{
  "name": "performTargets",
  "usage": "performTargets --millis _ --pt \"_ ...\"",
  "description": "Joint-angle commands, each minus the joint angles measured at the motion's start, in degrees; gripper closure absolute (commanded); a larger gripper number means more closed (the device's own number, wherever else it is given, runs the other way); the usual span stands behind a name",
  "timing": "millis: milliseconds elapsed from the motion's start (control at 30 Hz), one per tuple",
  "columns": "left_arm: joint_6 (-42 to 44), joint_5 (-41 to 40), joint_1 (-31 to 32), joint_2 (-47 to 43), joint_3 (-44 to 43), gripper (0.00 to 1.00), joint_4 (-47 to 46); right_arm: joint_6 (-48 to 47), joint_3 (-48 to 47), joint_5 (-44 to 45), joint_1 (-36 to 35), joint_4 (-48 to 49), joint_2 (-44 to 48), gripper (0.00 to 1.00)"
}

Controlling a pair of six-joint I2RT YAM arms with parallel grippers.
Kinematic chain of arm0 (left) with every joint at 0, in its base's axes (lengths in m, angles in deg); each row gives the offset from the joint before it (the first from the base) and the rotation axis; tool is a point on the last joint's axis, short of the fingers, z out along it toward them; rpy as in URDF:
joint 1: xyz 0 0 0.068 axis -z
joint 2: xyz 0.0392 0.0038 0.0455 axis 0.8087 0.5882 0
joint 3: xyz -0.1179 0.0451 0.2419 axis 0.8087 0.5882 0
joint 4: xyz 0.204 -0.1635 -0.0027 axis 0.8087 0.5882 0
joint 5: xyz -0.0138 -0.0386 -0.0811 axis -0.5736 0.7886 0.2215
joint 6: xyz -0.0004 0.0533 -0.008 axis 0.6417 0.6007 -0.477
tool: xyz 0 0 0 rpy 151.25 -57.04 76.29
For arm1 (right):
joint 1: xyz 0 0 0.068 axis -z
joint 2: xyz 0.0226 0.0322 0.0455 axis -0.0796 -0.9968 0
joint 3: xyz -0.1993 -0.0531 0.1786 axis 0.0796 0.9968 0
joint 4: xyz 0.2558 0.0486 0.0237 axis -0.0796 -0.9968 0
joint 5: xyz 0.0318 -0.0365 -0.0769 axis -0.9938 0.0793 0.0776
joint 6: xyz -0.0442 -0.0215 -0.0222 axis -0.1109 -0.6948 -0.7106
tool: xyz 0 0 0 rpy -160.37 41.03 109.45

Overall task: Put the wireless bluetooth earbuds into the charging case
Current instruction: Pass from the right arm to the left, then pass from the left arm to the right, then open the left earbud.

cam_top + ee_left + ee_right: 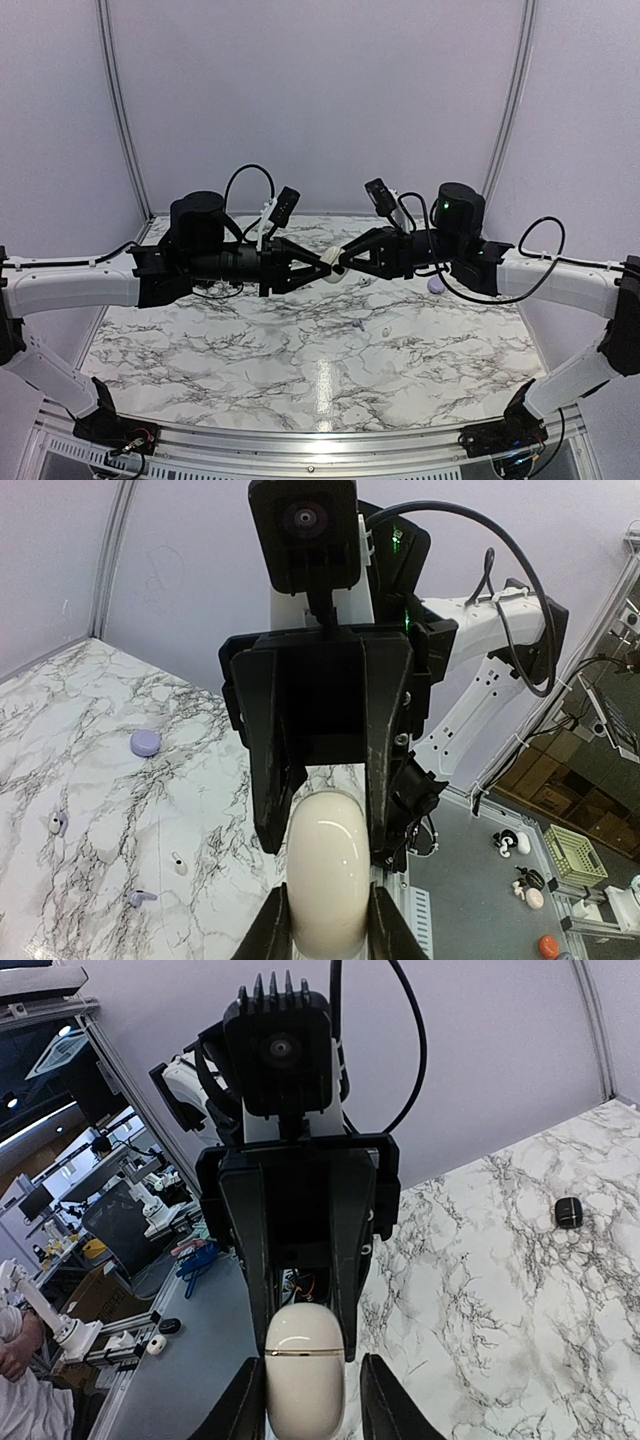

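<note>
Desk: white marble-patterned desk [250, 360] with grey veining and a glare streak at lower centre of the top view. An aluminium rail [300, 440] runs along its bottom edge.
Room: pale lilac-white wall panels [320, 90] close three sides, joined by curved metal uprights [120, 110].
Charging case: cream pebble-shaped plastic charging case [334, 274], at centre of the top view, raised off the desk between the two arms. Its lid seam reads closed in the right wrist view.
Left jaws: clamped on the case, fingers [265, 930] pressed to both flanks at bottom centre of the left wrist view.
Right jaws: narrowly parted around the case's opposite end. Fingers [385, 1410] flank it, with a sliver of gap on the frame-right side. Contact on the other side cannot be told.
Earbuds: white bean-sized plastic earbud [179, 863], pale lilac plastic earbud [140, 896] and lilac-and-white plastic earbud [57, 823] lie apart from one another on the desk, lower left of the left wrist view. All are well apart from both sets of jaws.
Other items: lilac rounded plastic pebble [145, 742] sits on the desk at left of the same view. A black rounded-square plastic piece [568, 1212] sits at the right edge of the right wrist view. Whether either is a bud or a case cannot be told.
</note>
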Motion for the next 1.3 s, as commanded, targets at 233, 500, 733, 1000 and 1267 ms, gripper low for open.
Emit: performTargets --millis 233,500,733,1000,1267 --pt "-0.1 1.1 -0.2 -1.1 -0.4 0.89 -2.5 -2.4 -1.8 -0.5 0.0 -3.4 1.6 0.61" --pt "-0.2 1.4 -0.3 -0.7 -0.7 0.88 -2.5 -2.2 -2.1 -0.8 -0.1 -3.2 1.5 0.8" --pt "-0.2 -2.4 -0.4 -1.9 0.2 0.46 -2.5 -2.2 -1.8 -1.1 0.0 -2.3 2.0 0.97" --pt "-1.1 -6.0 -1.9 -2.6 1.5 0.41 -1.9 -0.7 -0.6 -2.7 0.0 1.1 2.8 1.0" --pt "-1.4 -11.2 -3.7 -4.0 2.5 0.43 -0.9 0.1 -0.2 -3.2 0.0 2.7 3.1 1.0"
